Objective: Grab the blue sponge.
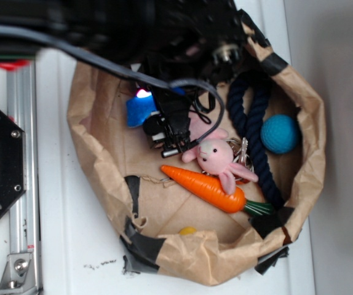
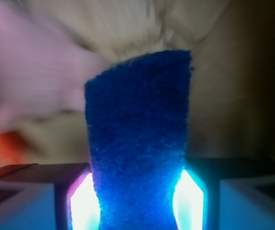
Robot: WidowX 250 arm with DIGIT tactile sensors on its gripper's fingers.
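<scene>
Gripper point(image 2: 136, 201) clamped on the blue sponge point(image 2: 140, 139), both pads pressing its lower sides.

In the exterior view the gripper point(image 1: 144, 106) holds the blue sponge point(image 1: 139, 112) inside the brown paper bag point(image 1: 96, 147), near its 10 o'clock wall. From there, the pink bunny point(image 1: 216, 158) lies at 4 o'clock, the toy carrot point(image 1: 210, 187) just beyond it, the navy rope point(image 1: 256, 135) at 3 o'clock, and the teal ball point(image 1: 279, 133) past the rope.

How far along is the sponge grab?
Done: the gripper is shut on the blue sponge; the wrist view shows it pinched between the jaws, narrowing where they squeeze. In hand: the exterior view shows the sponge at the arm inside the paper bag, beside the pink bunny. Left: whether it is lifted off the bag floor cannot be told.
</scene>
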